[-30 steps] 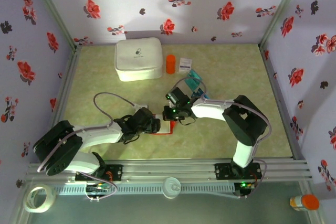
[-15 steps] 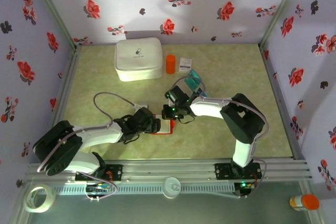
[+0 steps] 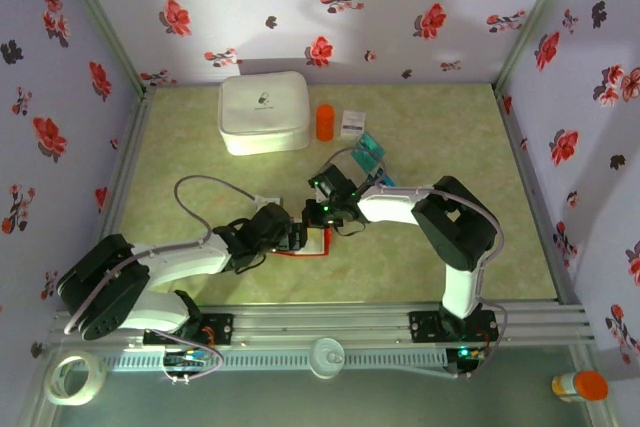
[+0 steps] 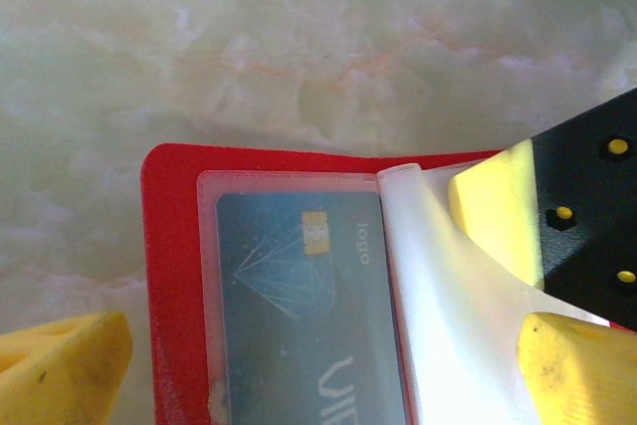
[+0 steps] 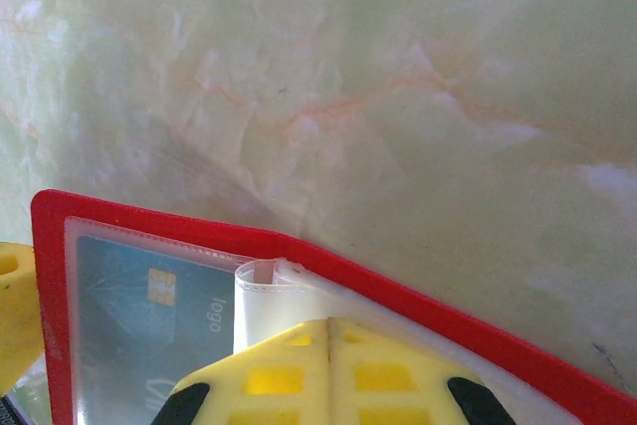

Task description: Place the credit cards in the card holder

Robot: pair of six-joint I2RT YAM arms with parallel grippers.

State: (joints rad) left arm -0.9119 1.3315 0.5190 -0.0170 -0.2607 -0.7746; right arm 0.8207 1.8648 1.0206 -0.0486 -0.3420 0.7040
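One credit card (image 4: 299, 316) pocketed, chip end away; right gripper (image 5: 328, 340) pinches card holder (image 5: 398, 291), left gripper (image 4: 318, 370) spread.

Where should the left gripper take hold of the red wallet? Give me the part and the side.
Probably the bare red outer border of the wallet, approached from the edge opposite the right gripper. The wallet lies open and flat, a card fills the pocket, and that gripper pinches the clear flap at the fold.

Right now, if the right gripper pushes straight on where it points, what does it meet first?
The right gripper is shut on the clear sleeve, so that fold comes first, then probably the red rim of the card holder. Depth is unclear.
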